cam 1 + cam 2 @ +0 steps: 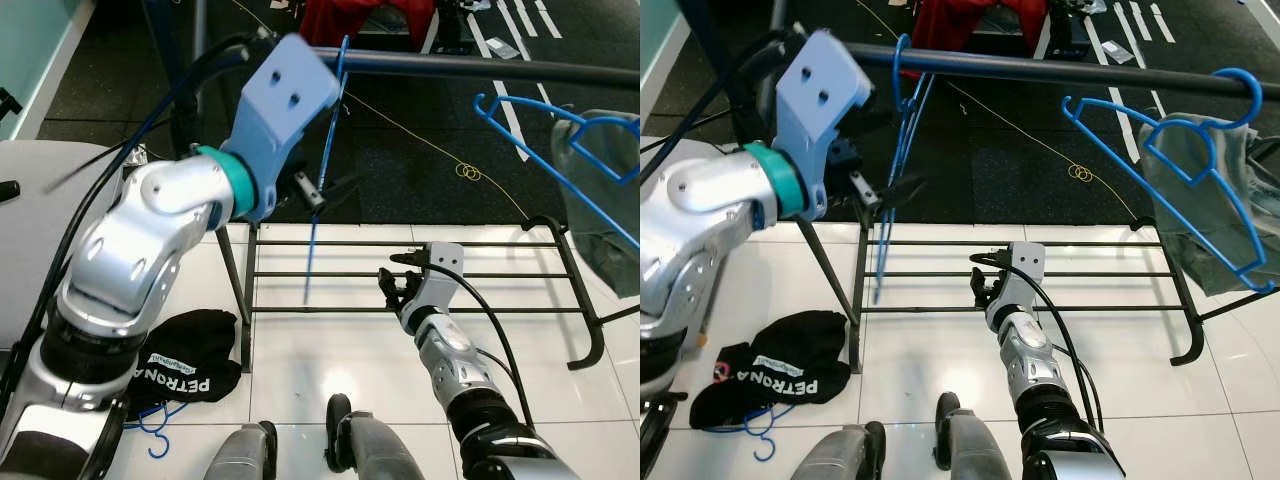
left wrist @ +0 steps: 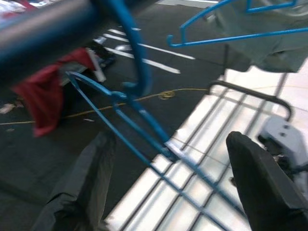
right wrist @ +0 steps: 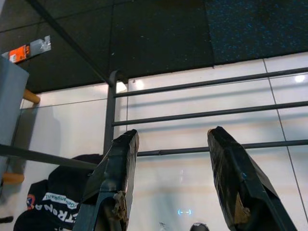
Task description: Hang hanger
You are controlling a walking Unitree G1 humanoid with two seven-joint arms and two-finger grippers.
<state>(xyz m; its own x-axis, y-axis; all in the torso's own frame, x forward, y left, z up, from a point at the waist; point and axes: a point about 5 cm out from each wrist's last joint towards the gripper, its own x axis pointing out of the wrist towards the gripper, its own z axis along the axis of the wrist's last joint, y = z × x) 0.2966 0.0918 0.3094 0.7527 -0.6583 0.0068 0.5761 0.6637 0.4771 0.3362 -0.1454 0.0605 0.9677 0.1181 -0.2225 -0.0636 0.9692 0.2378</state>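
Observation:
A blue hanger (image 1: 330,130) hangs edge-on from the dark rail (image 1: 480,68), its hook (image 1: 902,60) over the bar. My left gripper (image 1: 325,190) is raised just below the rail, at the hanger's body. It is open: in the left wrist view its fingers (image 2: 82,192) stand wide apart, and the hanger's wires (image 2: 144,130) run between them, untouched. My right gripper (image 1: 395,285) is low in front of the rack's bottom bars, open with nothing between its fingers (image 3: 120,168).
A second blue hanger (image 1: 1180,150) with a grey cloth behind it hangs on the rail at the right. The rack's low shelf bars (image 1: 400,275) span the white tiled floor. A black garment (image 1: 190,365) lies on the floor at the left, over another blue hanger (image 1: 760,430).

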